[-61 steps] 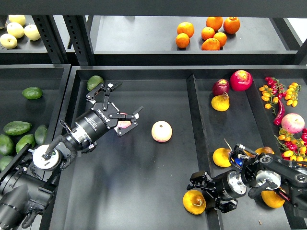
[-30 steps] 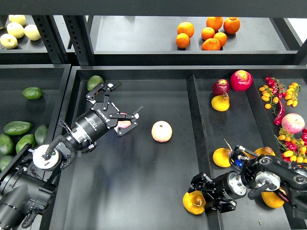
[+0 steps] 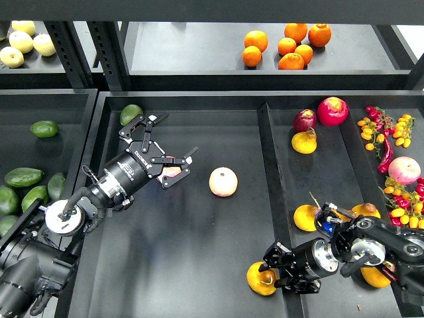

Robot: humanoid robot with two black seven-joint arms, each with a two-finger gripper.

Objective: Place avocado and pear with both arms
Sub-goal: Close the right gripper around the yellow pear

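Observation:
The pear (image 3: 260, 279), yellow-orange with a brownish blotch, is at the front of the middle tray (image 3: 199, 265), by the divider. My right gripper (image 3: 277, 268) reaches in from the right and is closed on the pear's right end. My left gripper (image 3: 177, 136) hovers open and empty over the middle tray's left half; something pinkish shows under its lower finger. A dark green oval avocado (image 3: 44, 128) lies alone in the left tray, well left of that gripper. Several more avocados (image 3: 24, 177) lie at that tray's front.
A rounder, lighter green avocado (image 3: 130, 112) sits in the middle tray's back left corner. A pink-yellow apple (image 3: 223, 181) lies mid-tray. The right tray holds pears (image 3: 304, 142), apples (image 3: 332, 110), chillies and small tomatoes. Oranges (image 3: 291, 61) are on the back shelf.
My right gripper has moved a little left and down with the pear, carrying it further into the middle tray. The left arm has not moved.

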